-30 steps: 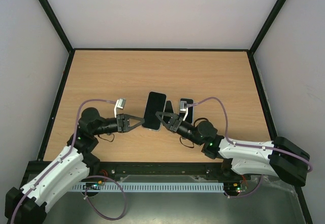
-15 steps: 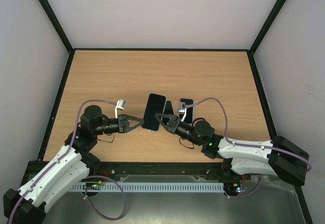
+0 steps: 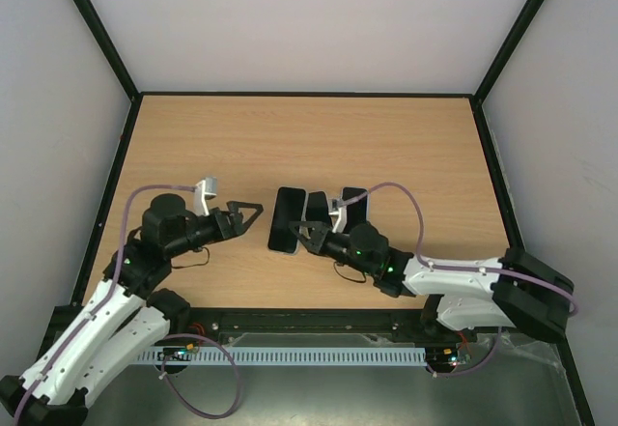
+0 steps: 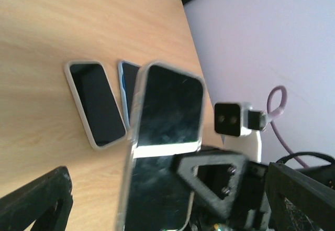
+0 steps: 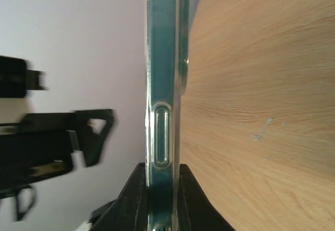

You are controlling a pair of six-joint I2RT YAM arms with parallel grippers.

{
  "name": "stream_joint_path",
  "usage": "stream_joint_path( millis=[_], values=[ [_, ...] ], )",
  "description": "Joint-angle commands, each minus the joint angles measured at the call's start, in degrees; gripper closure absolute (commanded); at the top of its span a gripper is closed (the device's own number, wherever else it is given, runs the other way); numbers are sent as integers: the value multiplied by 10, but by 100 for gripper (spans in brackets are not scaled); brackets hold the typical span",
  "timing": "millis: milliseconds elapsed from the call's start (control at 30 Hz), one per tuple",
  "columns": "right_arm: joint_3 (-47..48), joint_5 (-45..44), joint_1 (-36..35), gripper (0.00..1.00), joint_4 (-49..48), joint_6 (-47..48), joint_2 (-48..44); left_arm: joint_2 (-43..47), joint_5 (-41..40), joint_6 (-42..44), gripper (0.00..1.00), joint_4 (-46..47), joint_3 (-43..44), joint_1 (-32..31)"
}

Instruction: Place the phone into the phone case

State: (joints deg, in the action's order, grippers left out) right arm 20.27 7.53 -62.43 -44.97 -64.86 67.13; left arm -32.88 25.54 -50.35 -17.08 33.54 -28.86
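The phone (image 3: 287, 219) has a dark screen and a clear phone case (image 5: 162, 74) around its edges. It is held tilted above the table. My right gripper (image 3: 307, 235) is shut on its right long edge. In the right wrist view the cased phone (image 5: 163, 136) runs edge-on between my right gripper's (image 5: 161, 171) two fingers. My left gripper (image 3: 247, 213) hangs open a little to the left of the phone, touching nothing. The left wrist view faces the phone (image 4: 167, 116), with the left gripper's (image 4: 167, 210) fingers wide apart at the bottom corners.
Two more phones lie flat on the wooden table (image 3: 406, 146) just right of the held one: a dark phone (image 3: 318, 205) and another phone (image 3: 353, 202). In the left wrist view they appear as a white-rimmed phone (image 4: 96, 103) and a blue-edged phone (image 4: 127, 87). Black frame rails border the table.
My left gripper has let go of the phone, opened wide and drawn back to the left. The right gripper kept its hold and shifted the phone slightly left.
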Motion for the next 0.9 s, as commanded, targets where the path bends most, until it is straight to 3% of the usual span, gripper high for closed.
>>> stream_joint_path(
  millis=[0,167,500,867],
  values=[
    [68,-7,5,96,31,57,54,21,-109,47,0,-93,47,2],
    [118,23,11,94,37,63,159,39,-161,59,1,-138,53,2],
    [215,152,77,92,36,55,353,67,-193,77,1,-150,45,2],
    [280,174,100,79,104,60,429,69,-191,77,1,-136,36,2]
  ],
)
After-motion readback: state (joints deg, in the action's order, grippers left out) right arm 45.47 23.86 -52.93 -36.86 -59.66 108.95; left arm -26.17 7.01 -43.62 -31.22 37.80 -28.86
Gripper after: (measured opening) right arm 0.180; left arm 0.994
